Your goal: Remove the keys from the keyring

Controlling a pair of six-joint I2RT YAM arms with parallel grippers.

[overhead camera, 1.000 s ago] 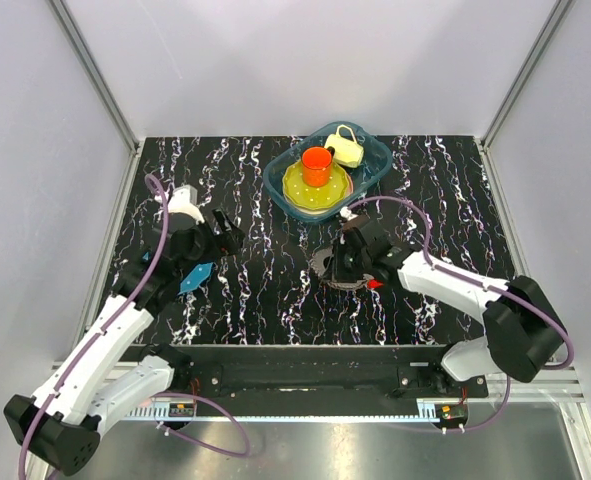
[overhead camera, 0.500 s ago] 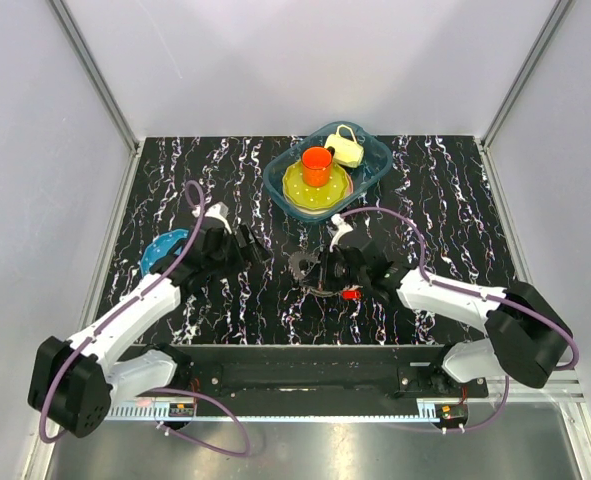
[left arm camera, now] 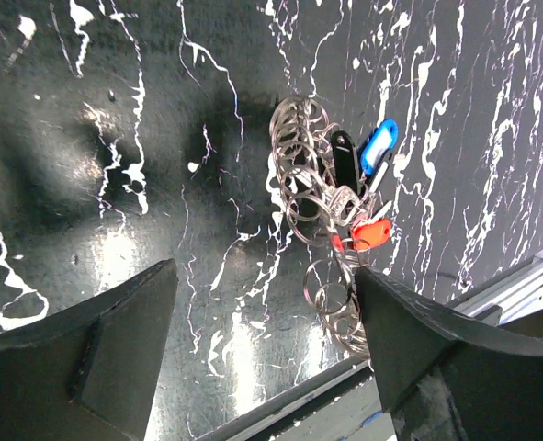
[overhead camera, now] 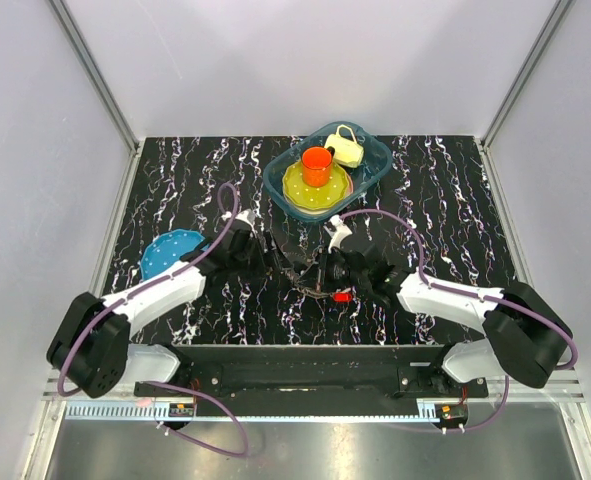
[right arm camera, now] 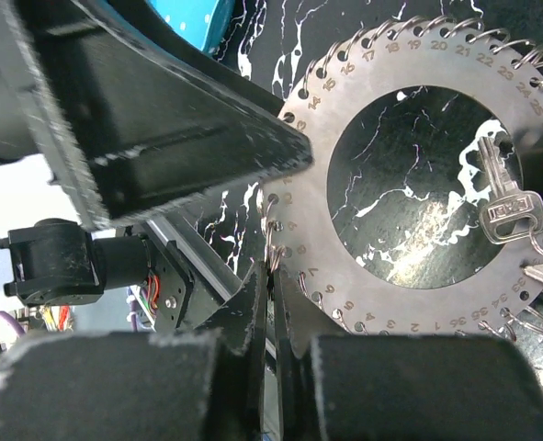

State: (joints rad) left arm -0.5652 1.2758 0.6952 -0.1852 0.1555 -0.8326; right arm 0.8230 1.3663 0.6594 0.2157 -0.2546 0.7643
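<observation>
Steel is what the keyring (right arm camera: 418,66) is made of: a flat numbered plate fringed with small split rings. It is held on edge over the table (overhead camera: 455,200), near its middle and between the two arms. Its rim is pinched by the right gripper (right arm camera: 273,276), whose jaws are clenched on it. The left gripper (left arm camera: 264,271) is spread wide and empty, with the ring framed edge-on just ahead of its fingers but not touched.

The step in hand is judged to be the presenting of the ring so that a first key can be taken; none is seen lying loose. For the next move, the left jaws would need to be brought onto the plate's rim and closed, so that the right gripper can let go and reach for a key. The key would then need to be worked off its split ring while the plate is kept steady.

One keyring is counted. Of the keys (right arm camera: 503,204), four can be told apart: one silver, one black-headed, one blue-headed, one red-headed. More may be hidden. The split rings are too many to count. One blue disc (overhead camera: 170,252) and one bin (overhead camera: 375,165) are also seen.
</observation>
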